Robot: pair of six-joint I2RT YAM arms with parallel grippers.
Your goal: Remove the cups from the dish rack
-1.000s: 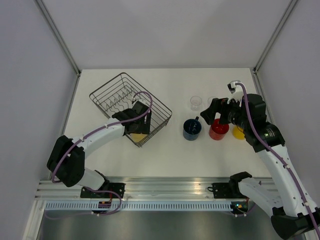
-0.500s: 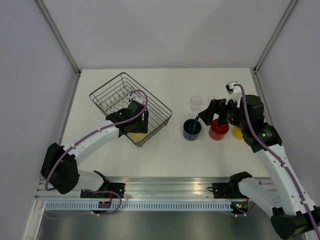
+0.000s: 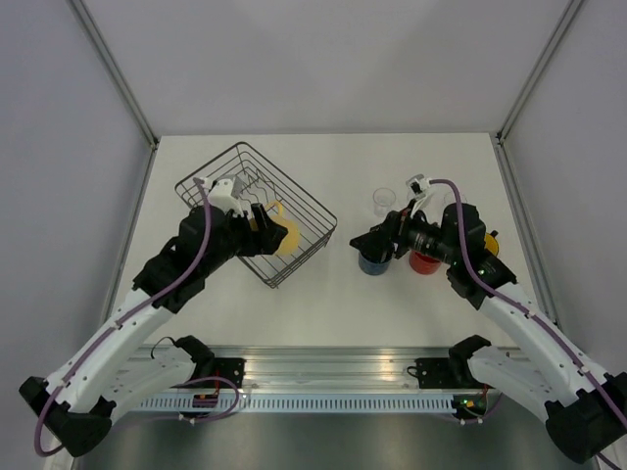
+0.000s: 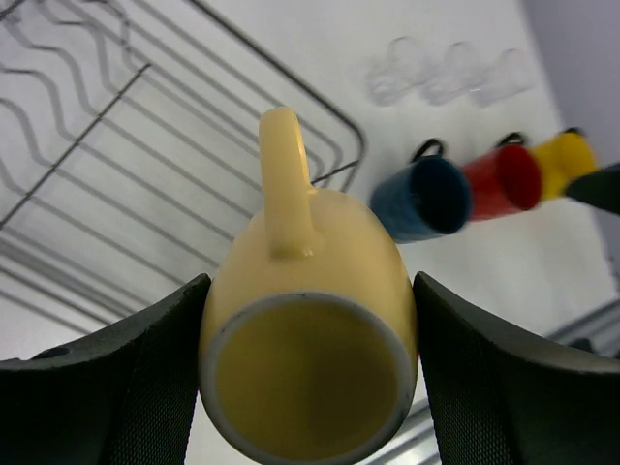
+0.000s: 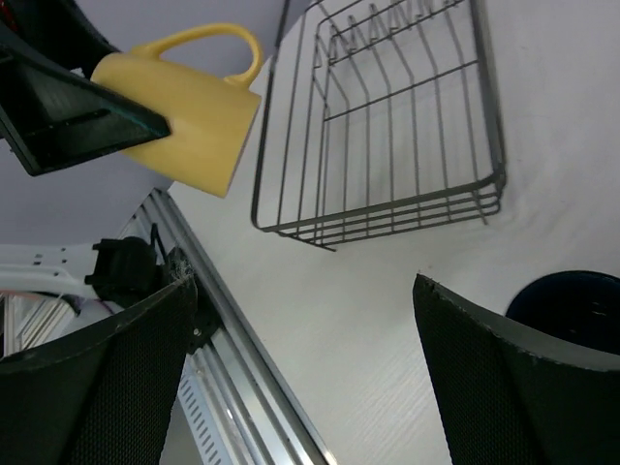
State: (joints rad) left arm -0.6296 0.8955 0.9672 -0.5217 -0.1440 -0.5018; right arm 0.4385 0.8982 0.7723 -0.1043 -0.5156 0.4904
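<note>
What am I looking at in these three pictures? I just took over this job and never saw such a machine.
Two robot arms are bolted at the near edge of a table. One picture looks down from above; the other two come from a camera on each wrist, so the dark shapes at their sides are that arm's own fingers. The left hand is shut on a pale yellow mug, held up over the wire rack. The right hand is open and empty. Right of the rack stand a blue mug, a red mug and a yellow mug, with three clear glasses farther back. No other cup shows in the rack.
</note>
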